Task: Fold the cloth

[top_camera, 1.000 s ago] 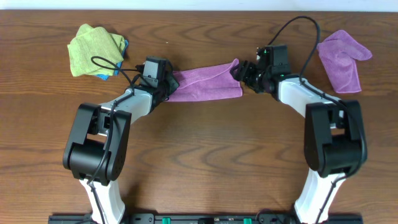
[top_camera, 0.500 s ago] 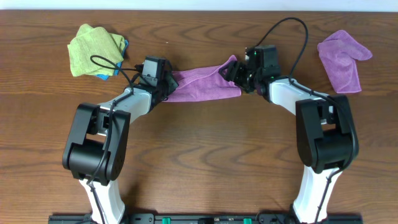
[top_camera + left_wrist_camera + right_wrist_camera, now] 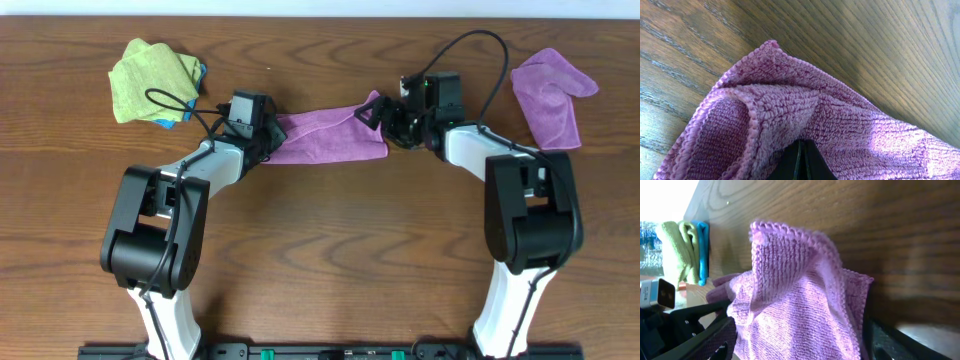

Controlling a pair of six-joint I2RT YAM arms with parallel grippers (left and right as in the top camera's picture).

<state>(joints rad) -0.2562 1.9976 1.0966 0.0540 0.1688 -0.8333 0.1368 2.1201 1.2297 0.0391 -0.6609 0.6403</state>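
A purple cloth point(image 3: 330, 135) lies as a long folded strip on the wooden table between my two grippers. My left gripper point(image 3: 268, 135) is shut on the strip's left end; in the left wrist view the closed fingertips point(image 3: 801, 160) show on top of the cloth. My right gripper point(image 3: 385, 120) is at the strip's right end with its fingers spread wide. In the right wrist view the cloth's raised corner point(image 3: 795, 310) stands between the two open fingers point(image 3: 797, 340).
A crumpled green cloth over a blue one point(image 3: 150, 78) lies at the far left; it also shows in the right wrist view point(image 3: 685, 250). A second purple cloth point(image 3: 550, 95) lies at the far right. The table's far edge runs just behind them.
My right gripper pushed left along the cloth's right end, then drew back a little to the right. The cloth's right end shifted slightly left. The left arm has not moved.
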